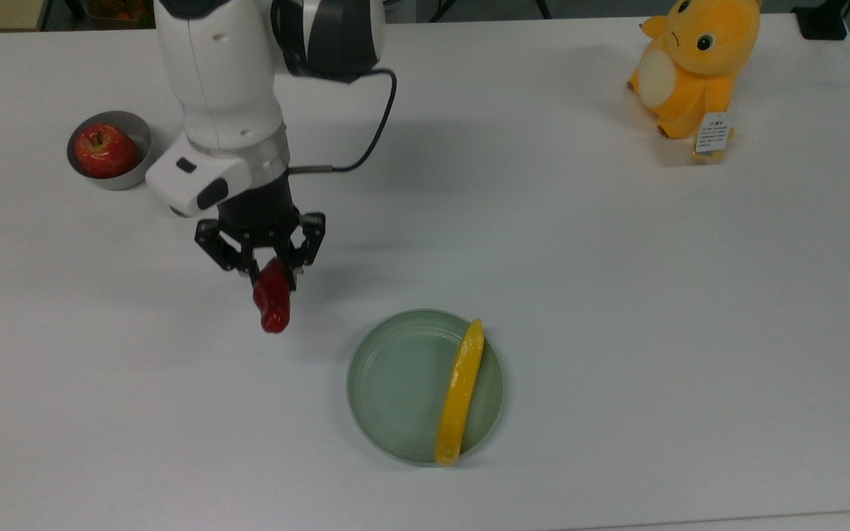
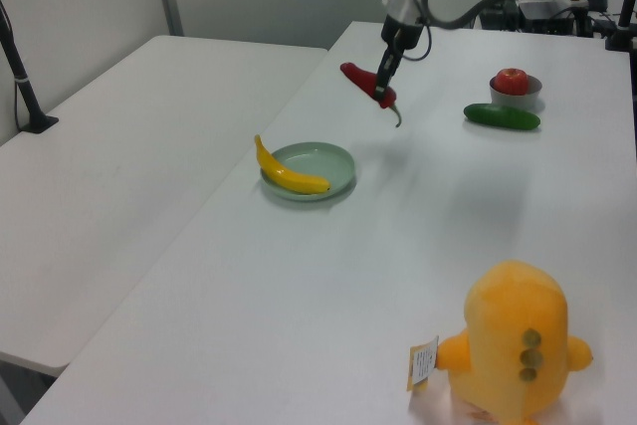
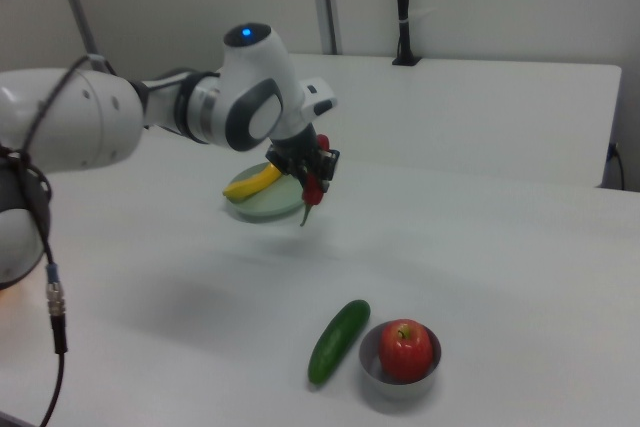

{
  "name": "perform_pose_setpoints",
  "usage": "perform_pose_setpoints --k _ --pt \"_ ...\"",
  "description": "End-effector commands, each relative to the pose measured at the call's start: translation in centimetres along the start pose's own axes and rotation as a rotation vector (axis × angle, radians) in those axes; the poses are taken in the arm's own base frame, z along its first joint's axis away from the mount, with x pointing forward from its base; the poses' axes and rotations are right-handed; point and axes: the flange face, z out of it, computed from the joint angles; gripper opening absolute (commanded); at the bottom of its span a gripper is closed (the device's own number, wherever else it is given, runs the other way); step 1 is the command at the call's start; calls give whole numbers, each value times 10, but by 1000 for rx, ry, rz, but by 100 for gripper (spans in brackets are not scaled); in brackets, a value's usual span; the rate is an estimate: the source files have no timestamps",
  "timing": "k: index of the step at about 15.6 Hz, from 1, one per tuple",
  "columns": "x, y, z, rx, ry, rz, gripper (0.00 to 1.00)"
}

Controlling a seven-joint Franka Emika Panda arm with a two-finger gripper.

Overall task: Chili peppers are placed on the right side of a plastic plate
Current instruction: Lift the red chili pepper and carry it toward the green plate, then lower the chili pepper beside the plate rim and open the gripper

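Gripper hangs above the white table, its two black fingers clamped on the stem end of the chili peppers, a single dark red chili held clear of the surface. In the left view the chili slants up and to the left from the fingers with its green stem curling below.

Going across the top view from its left: far off to the upper left of the gripper sits a small grey metal bowl with a red apple in it. The right view shows a dark green cucumber lying just beside that bowl.

Below and to the top view's right of the gripper, near but apart from the chili, lies the plastic plate, pale green. A long yellow banana rests across the plate's side nearest the top view's right, its lower tip over the rim.

Well away, at the top view's upper right corner, sits an orange plush toy with a white tag.
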Motion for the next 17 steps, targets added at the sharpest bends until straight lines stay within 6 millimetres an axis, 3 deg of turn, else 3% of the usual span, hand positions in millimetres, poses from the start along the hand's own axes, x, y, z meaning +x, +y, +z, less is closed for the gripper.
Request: perform_pose_setpoints --k 1,3,8,9,10,14,15,16,17 --pt "18 5 38 3 69 48 23" --pt "20 2 58 -1 107 49 23" --pt "22 -1 75 -11 169 52 25" --pt "23 -9 81 -13 178 34 26" --pt "25 -14 80 -25 193 10 43" --pt "22 -18 88 -83 176 -80 79" --pt "22 -20 89 -82 175 -85 93" --pt "22 -18 88 -84 175 -85 100" --pt "22 -18 85 -86 178 -86 100"
